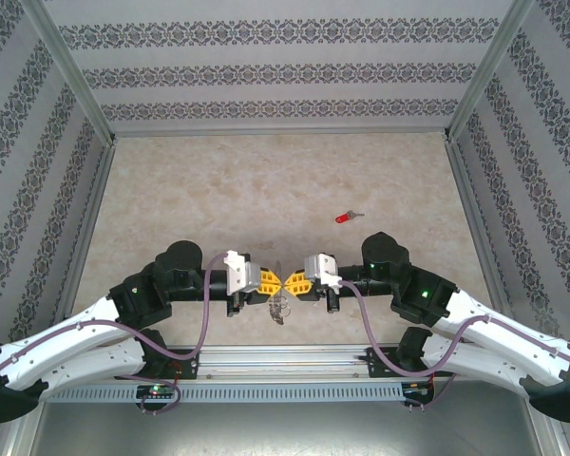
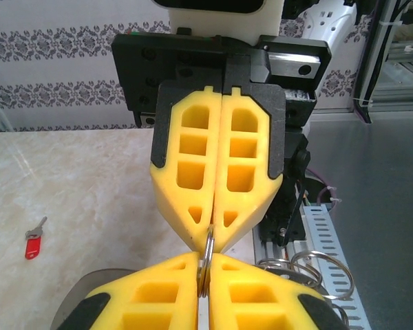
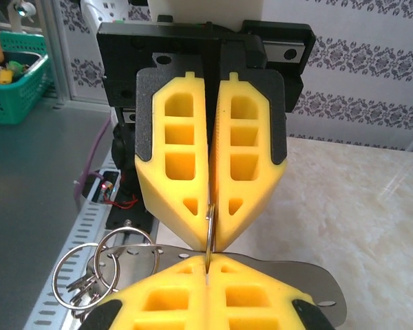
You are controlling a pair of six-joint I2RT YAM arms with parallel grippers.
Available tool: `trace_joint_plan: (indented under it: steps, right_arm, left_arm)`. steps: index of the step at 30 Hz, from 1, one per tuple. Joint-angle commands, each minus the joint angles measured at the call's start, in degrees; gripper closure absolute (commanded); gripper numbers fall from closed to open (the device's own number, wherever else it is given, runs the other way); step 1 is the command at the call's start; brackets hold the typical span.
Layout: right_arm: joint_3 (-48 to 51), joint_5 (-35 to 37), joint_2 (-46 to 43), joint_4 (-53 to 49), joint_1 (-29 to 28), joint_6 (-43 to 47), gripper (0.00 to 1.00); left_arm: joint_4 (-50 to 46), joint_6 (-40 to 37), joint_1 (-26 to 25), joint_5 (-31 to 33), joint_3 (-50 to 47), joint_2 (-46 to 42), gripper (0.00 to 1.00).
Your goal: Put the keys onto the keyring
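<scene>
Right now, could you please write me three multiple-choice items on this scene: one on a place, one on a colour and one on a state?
1. Where is the key?
A. On the table, apart from both grippers
B. Threaded on the keyring
C. In a basket

2. What colour is the key's head?
A. Blue
B. Red
C. Green

3. How is the keyring held?
A. Lying loose on the table
B. Hanging from one gripper alone
C. Pinched by the left gripper and the right gripper together

Answers: 1 A, it lies alone on the bare surface; 2 B, the head is bright red; 3 C, both pairs of yellow fingers close on its rim, tip to tip.
</scene>
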State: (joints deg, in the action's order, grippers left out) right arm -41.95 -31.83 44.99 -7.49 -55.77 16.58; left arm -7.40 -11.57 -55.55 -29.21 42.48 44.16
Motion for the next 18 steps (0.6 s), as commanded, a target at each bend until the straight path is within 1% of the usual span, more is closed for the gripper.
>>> trace_joint_plan:
  steps: [1,4,8,15,16,18]
  right_arm:
    - [-1.30,1.61,-0.59,-1.94,-0.91,2.76,1.00]
    - [-1.81,3.02,-0.42,-3.55,-1.35,3.93,1.00]
    - [-2.25,4.01,-0.26,-4.48,-2.04,4.82,1.00]
    - [-1.65,4.00,-1.82,-3.64,-2.59,4.33,1.00]
    - [-1.43,4.33,-2.19,-3.58,-2.59,3.70,0.94]
    - [-0.84,5.61,-2.92,-3.34,-2.51,2.50,0.78]
  left_arm:
    - [-0.42,-1.85,-0.52,2.17,1.42,0.27,0.89]
    - [-0.66,-2.26,-0.52,3.08,1.38,0.42,0.90]
    - [-1.26,-3.15,-0.52,3.64,1.72,1.23,1.00]
    - [-0.64,-3.68,-0.52,2.06,1.66,0.59,1.00]
    - [-0.55,-3.66,-0.45,1.82,1.59,0.21,1.00]
    - [-0.42,-3.81,-0.46,1.54,1.64,-0.43,1.00]
